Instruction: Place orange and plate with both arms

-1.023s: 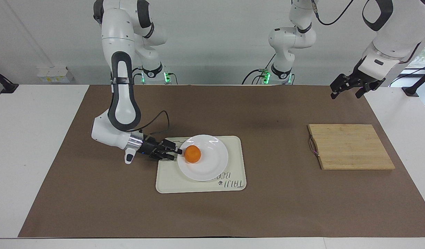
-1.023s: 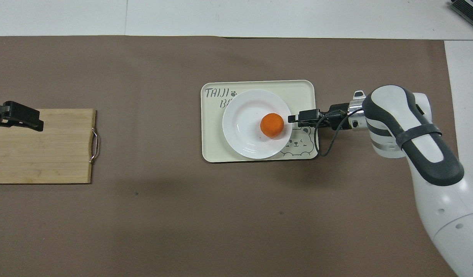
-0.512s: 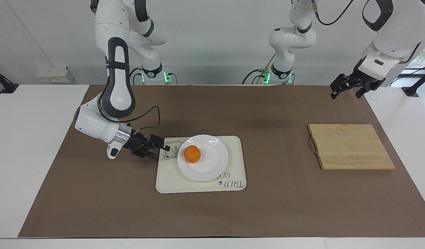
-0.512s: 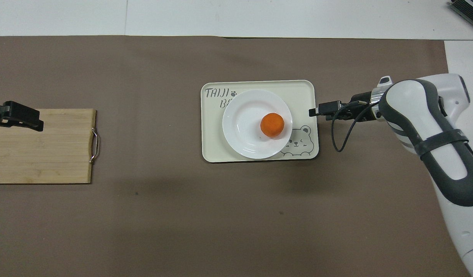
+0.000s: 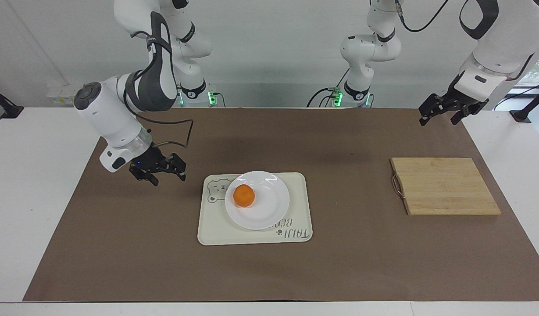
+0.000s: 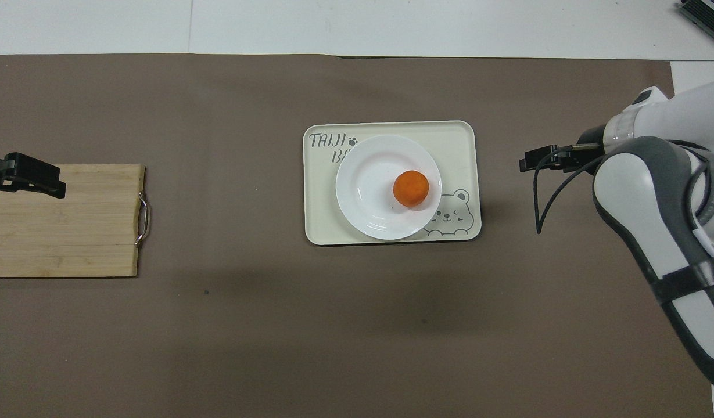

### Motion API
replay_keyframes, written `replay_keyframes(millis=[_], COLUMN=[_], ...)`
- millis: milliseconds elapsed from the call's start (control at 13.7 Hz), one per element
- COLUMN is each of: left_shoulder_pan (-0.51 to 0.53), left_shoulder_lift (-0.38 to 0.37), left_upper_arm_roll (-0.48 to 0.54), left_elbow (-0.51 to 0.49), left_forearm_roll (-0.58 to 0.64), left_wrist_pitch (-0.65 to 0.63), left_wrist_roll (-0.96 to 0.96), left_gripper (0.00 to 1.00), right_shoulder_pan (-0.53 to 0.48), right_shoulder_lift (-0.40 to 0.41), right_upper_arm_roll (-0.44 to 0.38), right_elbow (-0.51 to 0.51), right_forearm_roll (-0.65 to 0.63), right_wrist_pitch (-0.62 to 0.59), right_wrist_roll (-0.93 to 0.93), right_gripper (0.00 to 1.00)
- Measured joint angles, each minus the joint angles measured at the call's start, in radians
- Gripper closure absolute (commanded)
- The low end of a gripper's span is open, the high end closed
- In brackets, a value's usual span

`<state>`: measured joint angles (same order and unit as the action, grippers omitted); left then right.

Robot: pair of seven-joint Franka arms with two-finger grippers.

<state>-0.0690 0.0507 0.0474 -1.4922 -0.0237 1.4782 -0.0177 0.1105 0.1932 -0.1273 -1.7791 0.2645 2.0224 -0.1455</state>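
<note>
Plate (image 6: pixel 368 191) hides tray (image 6: pixel 461 139) lettering partly.

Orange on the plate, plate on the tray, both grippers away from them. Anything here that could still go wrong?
The orange sits off-centre on the plate, toward the right arm's end; being round, it might roll if the plate is nudged. The plate sits wholly inside the tray's edges, so it rests flat. The right gripper hangs over the mat beside the tray, the left gripper waits near the cutting board.
</note>
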Motion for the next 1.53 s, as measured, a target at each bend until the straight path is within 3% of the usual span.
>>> replay_keyframes(millis=[365, 512, 877, 1535], left_shoulder_pan=[0.000, 0.000, 0.000, 0.000], left_shoulder_lift=[0.000, 0.000, 0.000, 0.000], left_upper_arm_roll=[0.000, 0.000, 0.000, 0.000], left_elbow=[0.000, 0.000, 0.000, 0.000], left_forearm_roll=[0.000, 0.000, 0.000, 0.000], left_wrist_pitch=[0.000, 0.000, 0.000, 0.000], left_wrist_roll=[0.000, 0.000, 0.000, 0.000], left_gripper=[0.00, 0.00, 0.00, 0.00], right_shoulder_pan=[-0.012, -0.022, -0.025, -0.024], right_shoulder_lift=[-0.123, -0.188, -0.228, -0.246], right_upper_arm_roll=[-0.020, -0.022, -0.021, -0.009], right_elbow=[0.005, 0.023, 0.202, 0.190], right_forearm_roll=[-0.175, -0.188, -0.243, -0.251], right_wrist_pitch=[-0.137, -0.215, -0.477, -0.471], right_wrist_roll=[0.058, 0.060, 0.096, 0.097], right_gripper=[0.00, 0.00, 0.00, 0.00])
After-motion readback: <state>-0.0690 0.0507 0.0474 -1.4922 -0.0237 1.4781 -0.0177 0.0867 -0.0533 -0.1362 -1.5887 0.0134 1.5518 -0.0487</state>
